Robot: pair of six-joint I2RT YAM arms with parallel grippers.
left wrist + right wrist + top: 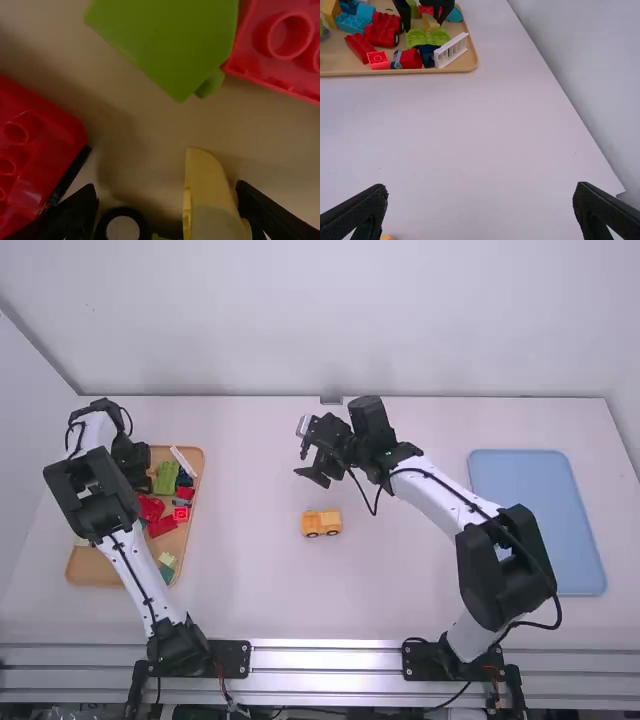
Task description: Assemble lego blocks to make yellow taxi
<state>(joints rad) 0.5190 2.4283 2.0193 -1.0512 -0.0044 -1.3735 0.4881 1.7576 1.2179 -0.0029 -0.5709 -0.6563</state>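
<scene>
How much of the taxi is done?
The yellow car body already sits on wheels on the table. Nothing is held: the right gripper is open, and the left gripper is open around a yellow block in the tray. That block probably still needs adding.

Left wrist view dim, shadowed.

- A yellow block vehicle point(321, 523) stands mid-table point(250, 580).
- The right gripper point(305, 451) hangs beyond it, fingers apart.
- At left, the left gripper point(138, 462) hovers over a wooden tray point(95, 575) of mixed blocks point(163, 526).
- A blue tray point(535, 510) lies at right.
</scene>
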